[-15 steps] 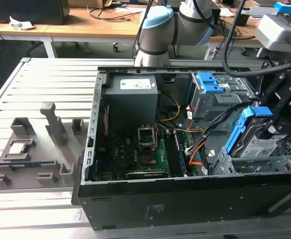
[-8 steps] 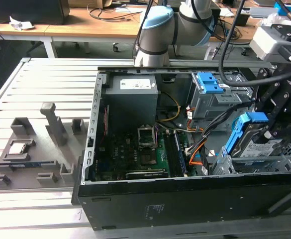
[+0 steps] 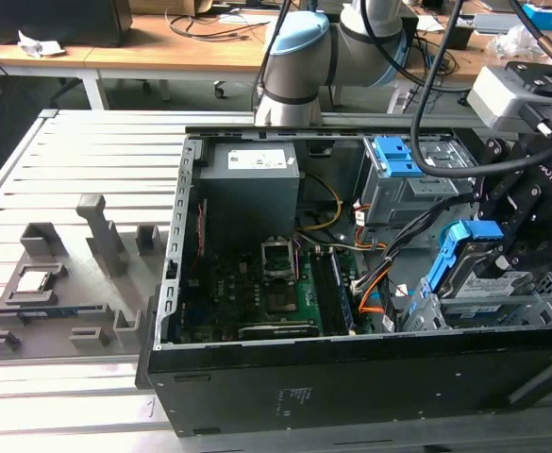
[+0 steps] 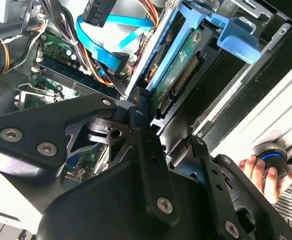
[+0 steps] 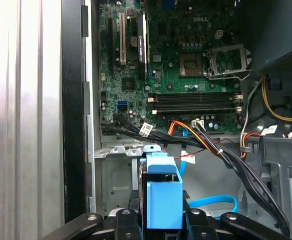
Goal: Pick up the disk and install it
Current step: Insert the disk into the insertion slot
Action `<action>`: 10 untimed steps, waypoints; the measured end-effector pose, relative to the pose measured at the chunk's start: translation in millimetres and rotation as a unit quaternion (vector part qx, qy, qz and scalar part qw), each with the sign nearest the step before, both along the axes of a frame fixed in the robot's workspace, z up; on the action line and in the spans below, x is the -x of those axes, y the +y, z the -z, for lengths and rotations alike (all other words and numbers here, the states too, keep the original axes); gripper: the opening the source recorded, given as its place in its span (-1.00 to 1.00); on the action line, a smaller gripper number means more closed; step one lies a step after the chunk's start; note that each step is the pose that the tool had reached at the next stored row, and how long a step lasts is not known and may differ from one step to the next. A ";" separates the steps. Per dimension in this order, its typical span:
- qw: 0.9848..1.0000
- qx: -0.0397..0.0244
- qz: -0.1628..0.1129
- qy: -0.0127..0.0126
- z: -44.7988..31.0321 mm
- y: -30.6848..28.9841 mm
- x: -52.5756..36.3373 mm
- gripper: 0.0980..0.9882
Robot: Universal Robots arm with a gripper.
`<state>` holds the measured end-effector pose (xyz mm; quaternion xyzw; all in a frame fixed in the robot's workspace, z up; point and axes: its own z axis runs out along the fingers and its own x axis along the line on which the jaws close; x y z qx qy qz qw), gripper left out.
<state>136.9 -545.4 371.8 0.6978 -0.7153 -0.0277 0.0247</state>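
The disk point(image 3: 491, 281) is a silver drive with a white label and a blue plastic frame, at the exterior view's right inside the open computer case point(image 3: 351, 377). It sits tilted at the metal drive cage point(image 3: 540, 307). My gripper point(image 3: 523, 247) is shut on the disk from above. In the first wrist view the disk's blue frame point(image 5: 160, 192) stands between my black fingers point(image 5: 122, 220), over the cage floor. The second wrist view shows the disk's green circuit side point(image 4: 185, 67) and its blue tab point(image 4: 238, 37) beyond my gripper point(image 4: 165, 122).
The case holds a green motherboard point(image 3: 276, 293), a large grey box with a white sticker point(image 3: 252, 179), a second blue-tabbed bay point(image 3: 398, 156) and loose cables point(image 3: 379, 283). A grey fixture point(image 3: 58, 293) lies on the slatted table. A person's hand point(image 4: 258, 172) rests by a knob.
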 end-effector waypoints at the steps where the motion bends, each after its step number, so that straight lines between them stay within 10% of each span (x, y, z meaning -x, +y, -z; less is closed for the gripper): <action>1: 1.000 0.000 0.000 0.000 0.6 0.0 0.0 -0.40; 10: 1.000 0.000 0.000 0.000 7.7 0.0 0.0 -0.40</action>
